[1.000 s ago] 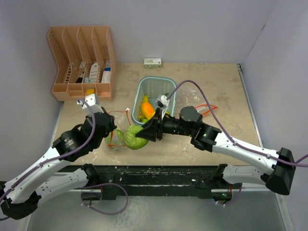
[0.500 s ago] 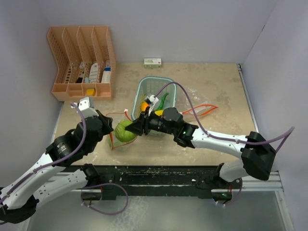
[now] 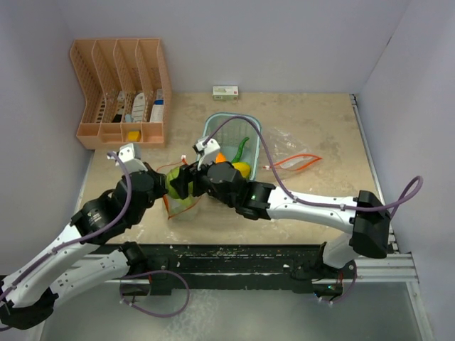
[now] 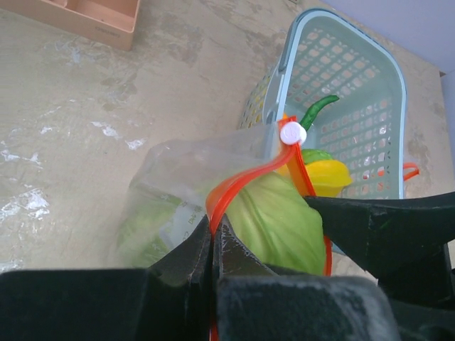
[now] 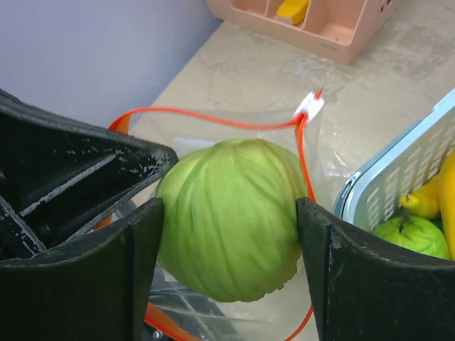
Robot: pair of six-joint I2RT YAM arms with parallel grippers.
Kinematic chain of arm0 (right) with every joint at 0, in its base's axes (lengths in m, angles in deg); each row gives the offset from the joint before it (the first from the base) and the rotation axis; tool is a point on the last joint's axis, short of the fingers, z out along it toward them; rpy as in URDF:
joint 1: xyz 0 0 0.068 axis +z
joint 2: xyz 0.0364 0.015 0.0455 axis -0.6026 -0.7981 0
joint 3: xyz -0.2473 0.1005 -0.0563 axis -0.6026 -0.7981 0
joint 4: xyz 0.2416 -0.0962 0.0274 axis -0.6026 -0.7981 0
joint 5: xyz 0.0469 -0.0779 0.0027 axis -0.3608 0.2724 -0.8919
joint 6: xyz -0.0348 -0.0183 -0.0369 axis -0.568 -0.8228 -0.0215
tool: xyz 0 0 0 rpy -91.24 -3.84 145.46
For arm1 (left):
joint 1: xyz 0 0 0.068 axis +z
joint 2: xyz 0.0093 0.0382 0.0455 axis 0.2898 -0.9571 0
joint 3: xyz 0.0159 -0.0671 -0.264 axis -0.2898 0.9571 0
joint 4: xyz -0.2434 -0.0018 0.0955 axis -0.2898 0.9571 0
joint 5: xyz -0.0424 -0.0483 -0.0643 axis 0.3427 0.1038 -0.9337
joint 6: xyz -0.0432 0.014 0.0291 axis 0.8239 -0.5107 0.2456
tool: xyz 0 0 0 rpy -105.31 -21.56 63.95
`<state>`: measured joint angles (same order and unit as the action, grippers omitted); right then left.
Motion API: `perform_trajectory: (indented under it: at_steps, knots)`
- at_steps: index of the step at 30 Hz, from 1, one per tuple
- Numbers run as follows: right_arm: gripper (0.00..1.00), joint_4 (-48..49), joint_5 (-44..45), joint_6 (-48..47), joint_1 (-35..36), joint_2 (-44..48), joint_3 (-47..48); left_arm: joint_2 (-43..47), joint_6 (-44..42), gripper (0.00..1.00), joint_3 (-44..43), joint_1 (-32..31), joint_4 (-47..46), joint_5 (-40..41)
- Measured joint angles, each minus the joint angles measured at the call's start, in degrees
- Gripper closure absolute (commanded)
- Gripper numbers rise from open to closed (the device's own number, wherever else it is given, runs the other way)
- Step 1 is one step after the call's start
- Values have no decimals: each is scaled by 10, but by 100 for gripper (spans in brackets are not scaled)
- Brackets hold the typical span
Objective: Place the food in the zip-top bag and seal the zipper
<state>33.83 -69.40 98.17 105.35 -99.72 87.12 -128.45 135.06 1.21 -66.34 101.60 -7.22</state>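
A clear zip-top bag [image 3: 181,207] with an orange zipper edge [image 4: 242,181] and a white slider [image 4: 291,133] lies left of the teal basket [image 3: 231,117]. My left gripper [image 4: 212,226] is shut on the zipper edge and holds the mouth up. My right gripper [image 5: 229,234] is opening around a pale-green cabbage [image 5: 227,206] at the bag's mouth [image 3: 175,183]. In the basket are a yellow fruit [image 3: 242,169], an orange fruit [image 3: 221,157], a green chili [image 4: 320,108] and another green piece [image 5: 412,231].
A pink desk organizer [image 3: 121,85] stands at the back left. A small white-and-green box [image 3: 225,91] lies by the back wall. A second clear bag with orange trim [image 3: 295,160] lies right of the basket. Walls close in on the left, back and right.
My right gripper has carried the cabbage left and away from me, from beside the basket's near end to the bag's mouth. The left gripper has shifted slightly with the bag's edge.
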Motion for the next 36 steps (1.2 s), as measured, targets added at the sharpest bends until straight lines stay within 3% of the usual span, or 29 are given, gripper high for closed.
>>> perform_trajectory:
  at_steps: [3, 19, 27, 36]
  knots:
    - [1, -29, 26, -7, 15, -6, 10, -3, 0, 100, 0, 0, 0, -1]
    - [1, -163, 108, -10, 6, 127, 1, 23, 2, 100, 1, -1, 16, -3]
    - [0, -303, 96, -10, -164, -8, 131, 41, 3, 100, 2, -1, 33, -3]
    - [0, -362, 30, -38, -209, -139, 144, 66, 4, 100, 10, -1, 39, -3]
